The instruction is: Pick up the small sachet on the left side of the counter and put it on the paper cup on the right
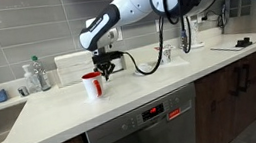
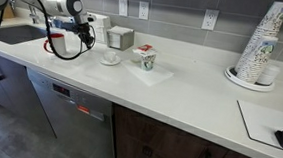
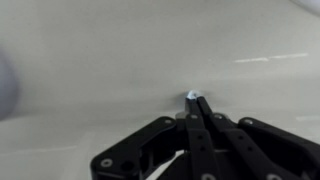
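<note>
gripper (image 3: 194, 103): I read the jaws as clenched on the sachet, hanging over the counter (image 1: 122, 98) near the red cup (image 1: 92, 86).
sachet (image 3: 192, 94): a pale tip shows between the fingertips.
paper cup (image 2: 144, 57): upright on the counter, well apart from the gripper.

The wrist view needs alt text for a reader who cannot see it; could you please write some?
The black gripper, entering from the bottom edge, has its fingers closed together on a tiny pale bluish piece, apparently the sachet. Behind it lies the pale counter, with a blurred grey shape at the left edge.
</note>
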Controlling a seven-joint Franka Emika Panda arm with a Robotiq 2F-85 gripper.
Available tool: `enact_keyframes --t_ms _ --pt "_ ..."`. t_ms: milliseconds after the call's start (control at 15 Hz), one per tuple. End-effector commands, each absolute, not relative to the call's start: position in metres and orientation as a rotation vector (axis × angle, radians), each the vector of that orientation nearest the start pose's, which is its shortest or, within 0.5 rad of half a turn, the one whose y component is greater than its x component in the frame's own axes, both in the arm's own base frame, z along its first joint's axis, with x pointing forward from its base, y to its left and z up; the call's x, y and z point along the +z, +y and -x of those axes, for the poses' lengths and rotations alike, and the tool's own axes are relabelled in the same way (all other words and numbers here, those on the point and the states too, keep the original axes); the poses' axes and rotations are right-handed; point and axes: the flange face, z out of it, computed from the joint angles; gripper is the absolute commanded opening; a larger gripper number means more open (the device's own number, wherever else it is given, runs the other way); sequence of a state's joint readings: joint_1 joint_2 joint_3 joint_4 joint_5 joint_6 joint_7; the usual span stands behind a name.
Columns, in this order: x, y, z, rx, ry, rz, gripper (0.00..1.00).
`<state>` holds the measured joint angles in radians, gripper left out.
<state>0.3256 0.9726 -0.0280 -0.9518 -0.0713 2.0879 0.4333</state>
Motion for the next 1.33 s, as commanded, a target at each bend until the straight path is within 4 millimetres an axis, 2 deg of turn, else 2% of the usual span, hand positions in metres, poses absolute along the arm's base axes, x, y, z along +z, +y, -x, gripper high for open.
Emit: enact_keyframes --t_ms 0,200,333,533,733,867,1267 --pt "0.329 0.223 -0.763 -0.265 0.145 3.153 0.03" --pt "0.361 0.191 -0.763 -0.249 0.214 3.155 0.03" --pt "0.381 0.155 -0.764 -0.242 0.296 3.142 0.03" --pt "0.406 0.092 -0.763 -0.234 0.456 3.105 0.03" --pt "0.424 0.026 -0.758 -0.243 0.63 3.055 0.03" --pt "0.432 -0.01 -0.753 -0.249 0.717 3.016 0.03" --pt "0.452 -0.097 -0.725 -0.237 0.933 2.945 0.03"
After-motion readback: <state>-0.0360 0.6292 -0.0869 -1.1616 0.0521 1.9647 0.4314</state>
